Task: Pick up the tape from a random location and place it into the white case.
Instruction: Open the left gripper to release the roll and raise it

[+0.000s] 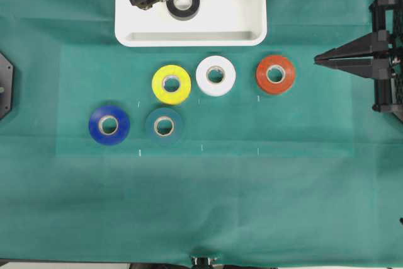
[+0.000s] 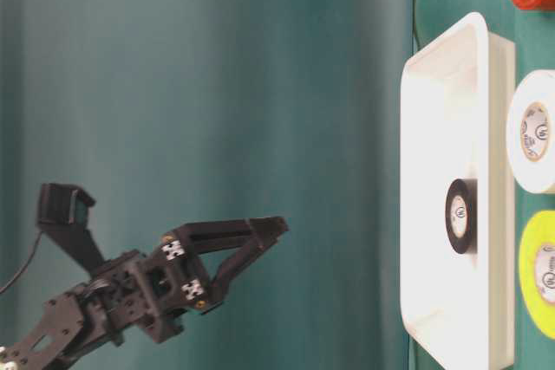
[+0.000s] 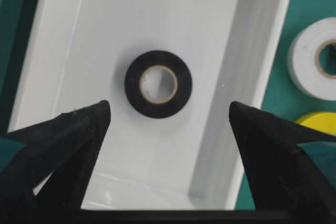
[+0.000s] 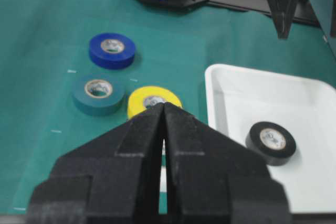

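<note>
The left gripper hangs spread wide, holding nothing, above the tape, which lies flat in the white case at top centre. Green cloth covers the table; the lower half lies bare. The right gripper is pinched closed at the right edge.

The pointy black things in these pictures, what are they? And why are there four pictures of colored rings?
They are a robot's two pincers, each called an end effector. One moment is shown by four cameras: one from above, one from table level, and one on each arm's wrist.

On the green cloth lie tape rolls: yellow, white, orange, blue and dark teal. The black tape lies flat inside the white case.

The left end effector hangs above the case with its jaws wide apart, holding nothing. The right end effector waits at the side, closed and empty.
</note>
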Robot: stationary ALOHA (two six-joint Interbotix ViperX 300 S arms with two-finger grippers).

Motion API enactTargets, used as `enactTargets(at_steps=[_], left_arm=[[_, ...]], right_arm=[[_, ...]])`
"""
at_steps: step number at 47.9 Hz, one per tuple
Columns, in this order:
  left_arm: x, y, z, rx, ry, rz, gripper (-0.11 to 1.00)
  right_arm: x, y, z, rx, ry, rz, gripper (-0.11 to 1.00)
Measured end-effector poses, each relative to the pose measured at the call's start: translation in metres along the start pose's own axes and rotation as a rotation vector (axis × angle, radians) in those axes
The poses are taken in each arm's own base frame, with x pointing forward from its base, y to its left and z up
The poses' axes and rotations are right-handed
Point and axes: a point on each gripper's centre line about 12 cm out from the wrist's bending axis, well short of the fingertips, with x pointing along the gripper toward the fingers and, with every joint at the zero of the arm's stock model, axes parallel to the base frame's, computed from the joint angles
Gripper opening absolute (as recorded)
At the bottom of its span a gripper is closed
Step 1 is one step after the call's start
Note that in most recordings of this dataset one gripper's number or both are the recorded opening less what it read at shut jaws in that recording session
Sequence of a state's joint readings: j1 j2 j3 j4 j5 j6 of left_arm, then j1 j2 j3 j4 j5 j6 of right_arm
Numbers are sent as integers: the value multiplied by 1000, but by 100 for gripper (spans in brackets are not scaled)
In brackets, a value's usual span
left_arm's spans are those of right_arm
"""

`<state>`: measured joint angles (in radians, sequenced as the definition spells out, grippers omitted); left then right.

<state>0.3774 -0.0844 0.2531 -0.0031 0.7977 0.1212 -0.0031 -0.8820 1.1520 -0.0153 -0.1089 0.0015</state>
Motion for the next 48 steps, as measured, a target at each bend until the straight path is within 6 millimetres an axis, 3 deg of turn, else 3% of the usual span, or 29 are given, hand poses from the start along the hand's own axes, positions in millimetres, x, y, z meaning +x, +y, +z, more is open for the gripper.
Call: enactTargets(at_steps=[48], left_arm=[[-4, -12, 0, 25, 4, -17, 96]], right_arm=[[0, 0, 0, -2, 6, 0, 0]])
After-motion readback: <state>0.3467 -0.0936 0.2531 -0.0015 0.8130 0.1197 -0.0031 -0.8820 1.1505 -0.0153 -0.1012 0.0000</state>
